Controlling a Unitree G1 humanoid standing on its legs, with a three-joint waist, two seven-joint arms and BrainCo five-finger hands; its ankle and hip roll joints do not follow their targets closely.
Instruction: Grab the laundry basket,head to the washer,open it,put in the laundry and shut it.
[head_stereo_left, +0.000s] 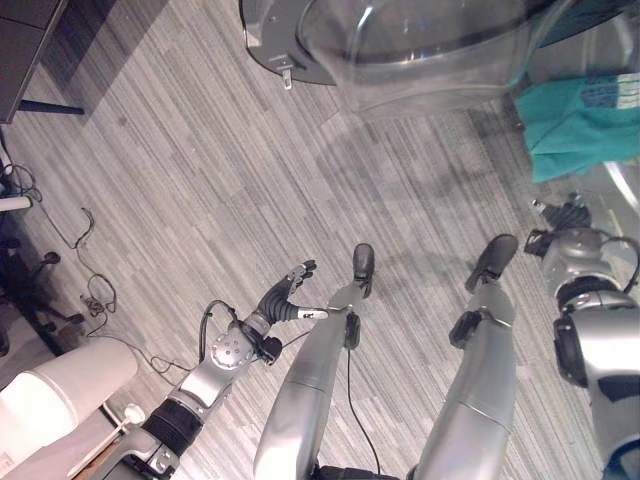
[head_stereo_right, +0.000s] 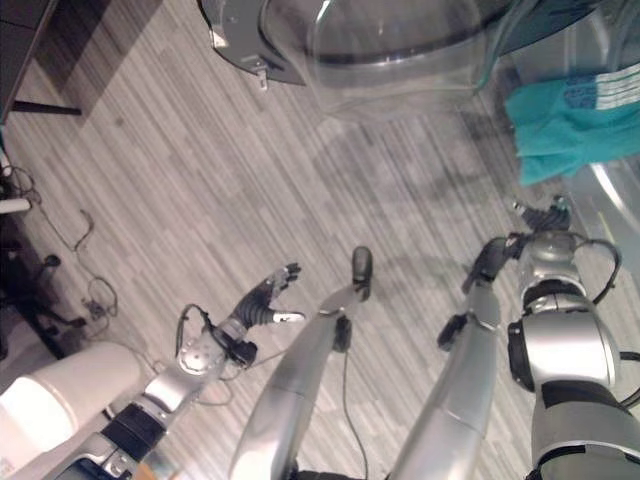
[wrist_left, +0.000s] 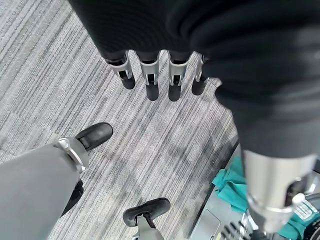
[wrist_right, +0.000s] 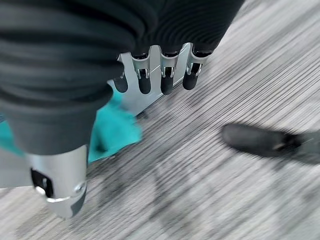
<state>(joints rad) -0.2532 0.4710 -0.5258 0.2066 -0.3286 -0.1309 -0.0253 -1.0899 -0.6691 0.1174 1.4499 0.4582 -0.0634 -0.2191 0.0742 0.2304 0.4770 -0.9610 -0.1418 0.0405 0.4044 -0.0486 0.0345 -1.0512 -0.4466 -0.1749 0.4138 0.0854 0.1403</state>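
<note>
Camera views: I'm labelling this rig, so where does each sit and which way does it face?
Left eye view: head, facing down at washer door and left hand.
Right eye view: same scene, right hand near teal cloth.
Left wrist view: along straight fingers to floor.
Right wrist view: along fingers.
All four share the teal cloth.

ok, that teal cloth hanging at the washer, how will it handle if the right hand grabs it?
Probably floppy: the teal cloth drapes in soft folds. Likely light and apt to sag or slip from a loose grip. The right hand, its fingers straight, hangs just beside it, holding nothing.
</note>
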